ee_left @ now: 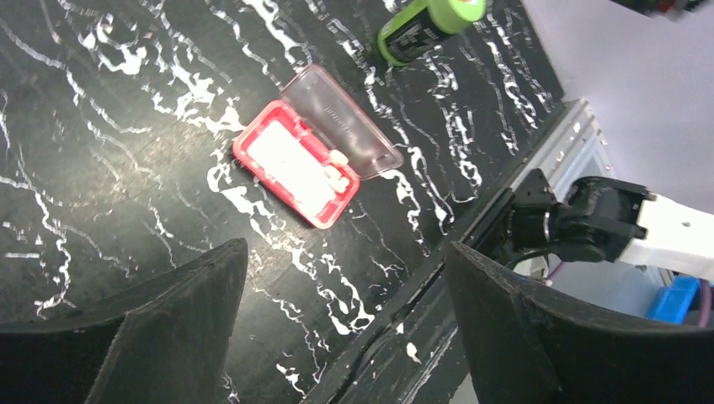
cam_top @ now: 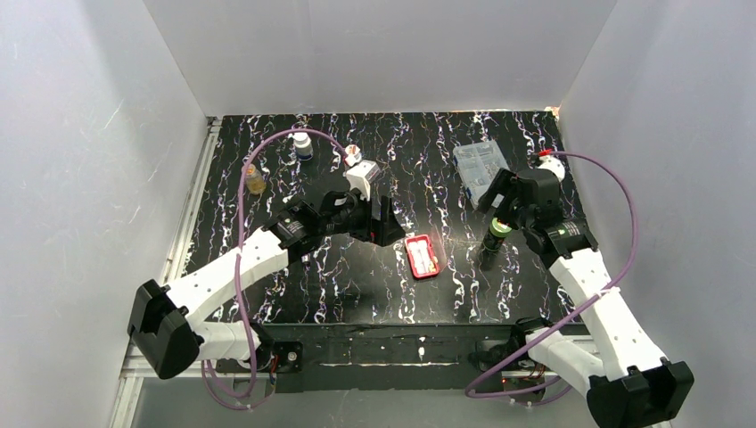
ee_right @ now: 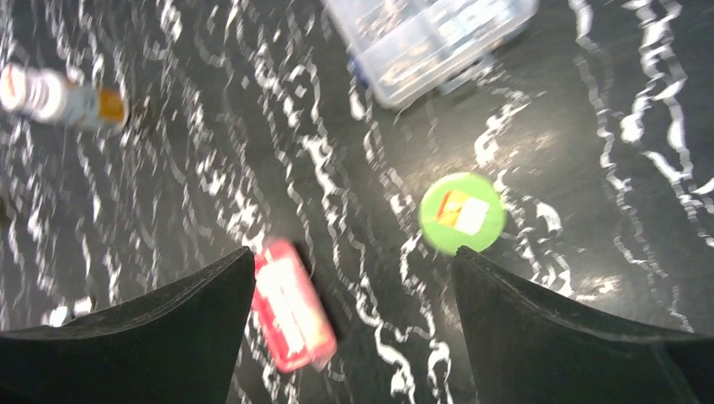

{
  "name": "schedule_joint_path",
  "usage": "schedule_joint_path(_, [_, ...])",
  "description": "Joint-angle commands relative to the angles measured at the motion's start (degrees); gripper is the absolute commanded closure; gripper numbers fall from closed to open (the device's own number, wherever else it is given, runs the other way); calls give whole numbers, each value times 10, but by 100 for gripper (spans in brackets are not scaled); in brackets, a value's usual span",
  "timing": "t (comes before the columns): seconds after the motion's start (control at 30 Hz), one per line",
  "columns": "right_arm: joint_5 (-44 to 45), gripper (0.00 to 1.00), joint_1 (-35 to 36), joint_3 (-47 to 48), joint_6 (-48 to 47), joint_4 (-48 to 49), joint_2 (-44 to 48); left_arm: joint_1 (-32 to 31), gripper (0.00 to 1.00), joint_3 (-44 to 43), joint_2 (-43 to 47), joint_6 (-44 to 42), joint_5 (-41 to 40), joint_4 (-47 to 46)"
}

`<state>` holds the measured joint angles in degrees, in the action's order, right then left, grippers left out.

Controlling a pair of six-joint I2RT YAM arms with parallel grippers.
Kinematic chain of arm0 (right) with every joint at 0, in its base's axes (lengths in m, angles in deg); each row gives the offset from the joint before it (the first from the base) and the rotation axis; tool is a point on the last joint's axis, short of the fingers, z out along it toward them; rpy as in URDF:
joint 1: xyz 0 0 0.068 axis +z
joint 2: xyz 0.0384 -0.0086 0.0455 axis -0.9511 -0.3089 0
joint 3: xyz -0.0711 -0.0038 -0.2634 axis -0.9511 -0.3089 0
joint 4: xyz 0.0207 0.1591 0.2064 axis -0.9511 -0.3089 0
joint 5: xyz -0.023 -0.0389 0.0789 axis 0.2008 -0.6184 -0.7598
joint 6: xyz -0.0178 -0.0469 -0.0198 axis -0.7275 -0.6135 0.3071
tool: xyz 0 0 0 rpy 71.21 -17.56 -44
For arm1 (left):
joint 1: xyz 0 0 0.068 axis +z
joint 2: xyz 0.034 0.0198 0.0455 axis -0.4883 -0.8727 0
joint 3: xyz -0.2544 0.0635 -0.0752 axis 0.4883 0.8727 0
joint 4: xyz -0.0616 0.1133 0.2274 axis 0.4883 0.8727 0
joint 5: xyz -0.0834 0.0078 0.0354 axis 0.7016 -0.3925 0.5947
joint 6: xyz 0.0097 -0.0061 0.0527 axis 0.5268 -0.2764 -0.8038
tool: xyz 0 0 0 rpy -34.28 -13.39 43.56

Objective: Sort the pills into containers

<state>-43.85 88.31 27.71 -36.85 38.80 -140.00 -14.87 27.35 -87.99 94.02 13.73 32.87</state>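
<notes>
Seen from above, a black bench [cam_top: 428,169] with white marbling carries a small red pill case [cam_top: 422,256] near its middle, between the two arms. The case lies flat with its clear lid [ee_left: 345,122] swung open beside it. Its whitish compartments [ee_left: 290,160] face up, and a few small white pills [ee_left: 338,172] sit at one end of the tray, close to the lid.

The left tool [ee_left: 345,248] hovers just to the left of the case. Its two dark fingers [ee_left: 177,311] are spread wide with only bare bench between them, so it has hold of nothing. The case lies ahead of the fingers, apart from them.

The right tool [ee_right: 354,252] hangs on the right side of the bench, over a dark bottle with a green cap [cam_top: 496,234] that stands upright to the right of the case. The right wrist picture is blurred, but its fingers [ee_right: 556,337] show clearly as wide apart and empty. The round green cap lies just beyond the right-hand fingertip, and whether they touch cannot be told.

Behind the right tool a clear plastic box [cam_top: 481,165] rests near the far right of the bench. At the far left stand a white-capped bottle [cam_top: 303,145] and an amber bottle [cam_top: 256,181], well apart from the case.
</notes>
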Motion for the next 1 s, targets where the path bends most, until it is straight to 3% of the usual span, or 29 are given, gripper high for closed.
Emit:
schedule_joint_path(0.0, [-104, 10, 53, 28, -7, -70, -7, 6, 19, 23, -25, 60, -48, 8])
schedule_joint_path(0.2, [-115, 17, 119, 17, 24, -59, -36, 6, 31, 48, -65, 104, -54, -29])
schedule_joint_path(0.97, [-160, 19, 128, -30, 22, 23, -150, 6, 83, 38, -264, 176, -16, -116])
